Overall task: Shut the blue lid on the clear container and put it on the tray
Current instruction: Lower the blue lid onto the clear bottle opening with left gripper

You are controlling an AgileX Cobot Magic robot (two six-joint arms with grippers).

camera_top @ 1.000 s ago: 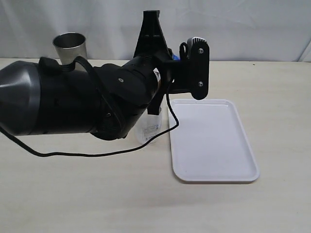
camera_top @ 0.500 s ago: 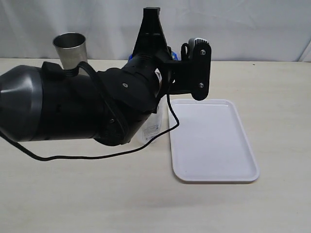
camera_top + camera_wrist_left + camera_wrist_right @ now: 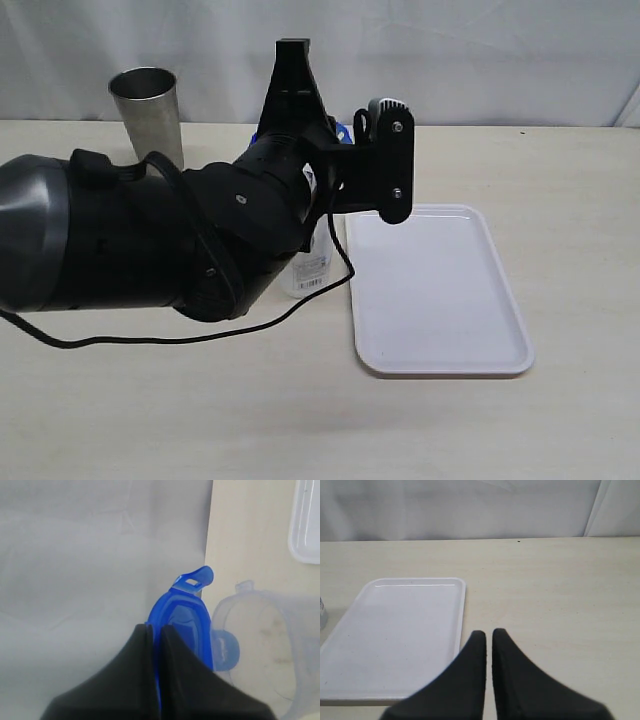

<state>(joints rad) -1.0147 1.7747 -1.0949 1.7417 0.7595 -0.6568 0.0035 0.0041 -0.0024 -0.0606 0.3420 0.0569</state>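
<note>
In the left wrist view my left gripper (image 3: 156, 628) is shut on one edge of the blue lid (image 3: 186, 611). The lid stands on edge in the jaws, a snap flap at its far end. The clear container (image 3: 272, 635) stands open right beside the lid, and the lid is not seated on it. In the exterior view the left arm (image 3: 150, 240) covers most of the container (image 3: 311, 268); only its lower part with the label shows. The white tray (image 3: 440, 300) lies just right of the container. My right gripper (image 3: 488, 632) is shut and empty, over bare table beside the tray (image 3: 395, 630).
A grey steel tumbler (image 3: 148, 108) stands at the back left of the table. A black cable (image 3: 180, 336) hangs from the left arm onto the table. A white curtain closes off the back.
The left arm has swung a little to the left with the blue lid, uncovering more of the tumbler. Tray and right gripper are unchanged.
</note>
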